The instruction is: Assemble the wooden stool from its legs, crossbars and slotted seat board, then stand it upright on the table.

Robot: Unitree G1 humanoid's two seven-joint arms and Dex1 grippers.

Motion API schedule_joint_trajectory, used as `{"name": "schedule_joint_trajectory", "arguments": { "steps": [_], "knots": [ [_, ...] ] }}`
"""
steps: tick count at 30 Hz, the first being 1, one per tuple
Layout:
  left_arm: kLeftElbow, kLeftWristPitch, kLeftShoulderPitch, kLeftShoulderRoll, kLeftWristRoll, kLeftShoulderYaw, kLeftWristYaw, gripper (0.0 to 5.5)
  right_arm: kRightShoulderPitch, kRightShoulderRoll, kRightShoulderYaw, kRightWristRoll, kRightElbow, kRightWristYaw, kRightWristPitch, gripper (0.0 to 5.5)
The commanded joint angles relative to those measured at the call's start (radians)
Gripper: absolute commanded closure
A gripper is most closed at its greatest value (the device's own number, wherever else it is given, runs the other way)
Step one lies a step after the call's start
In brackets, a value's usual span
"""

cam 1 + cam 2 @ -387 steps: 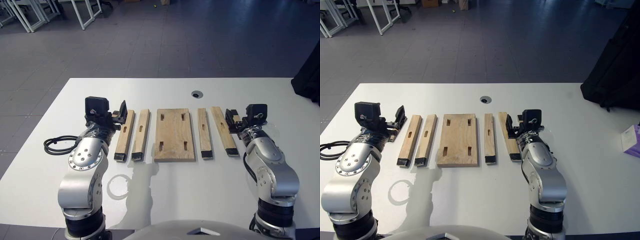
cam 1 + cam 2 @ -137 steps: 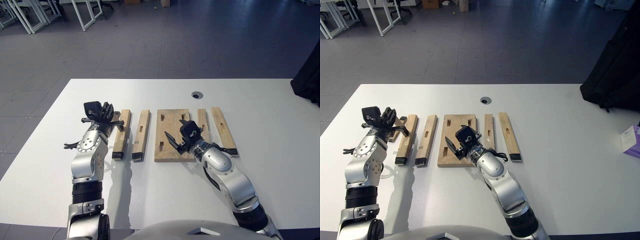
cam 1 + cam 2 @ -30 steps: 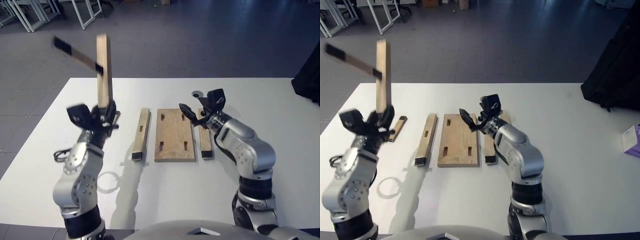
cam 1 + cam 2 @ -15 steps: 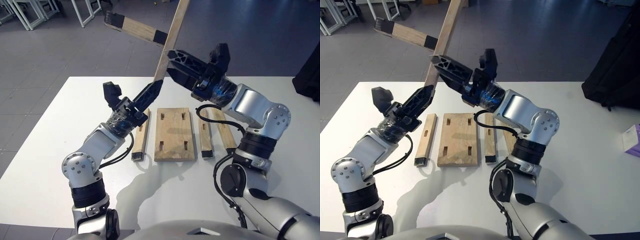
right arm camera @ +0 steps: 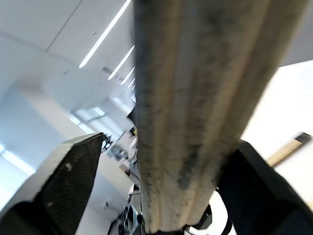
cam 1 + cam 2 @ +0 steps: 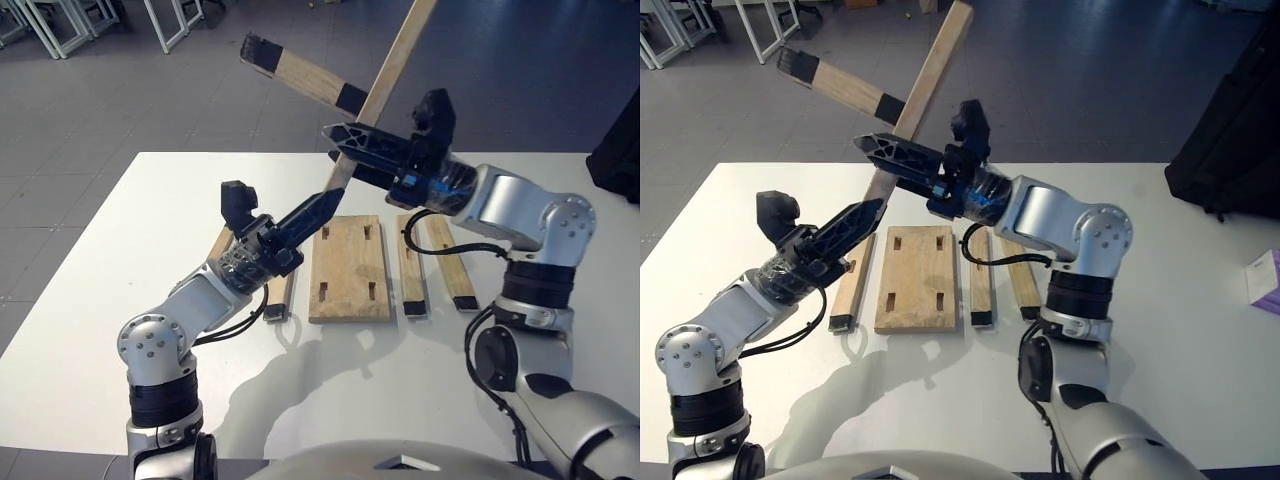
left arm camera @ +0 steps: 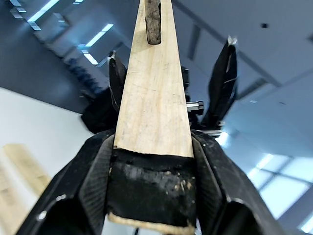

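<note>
A long wooden leg slants up above the table, with a black-tipped crossbar pushed through its slot. My left gripper is shut on the leg's black lower end. Higher up, my right gripper is shut across the same leg, one finger on each side. The slotted seat board lies flat on the white table, beneath both arms. Two more legs lie to its right, and one to its left.
A short wooden piece lies left of my left arm, partly hidden by it. A round cable hole sits behind the board. The table's front half and its right side are bare but for a small purple box at the right. A black bag stands past the right edge.
The leg with its crossbar has shifted to the right and leans further over. Both grippers stay on it, and my left forearm has swung toward the seat board.
</note>
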Motion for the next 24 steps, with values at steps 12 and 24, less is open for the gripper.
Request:
{"name": "schedule_joint_trajectory", "arguments": {
  "steps": [12,24],
  "knots": [
    [-0.006,-0.036,0.127,0.097,0.152,-0.076,-0.008,3.08,-0.023,-0.199,0.170,0.160,-0.012,0.170,-0.052,3.46],
    [0.008,-0.072,0.158,0.330,0.203,0.108,0.017,1.38,0.096,-0.283,0.088,-0.040,-0.011,0.230,-0.152,3.48]
  ]
}}
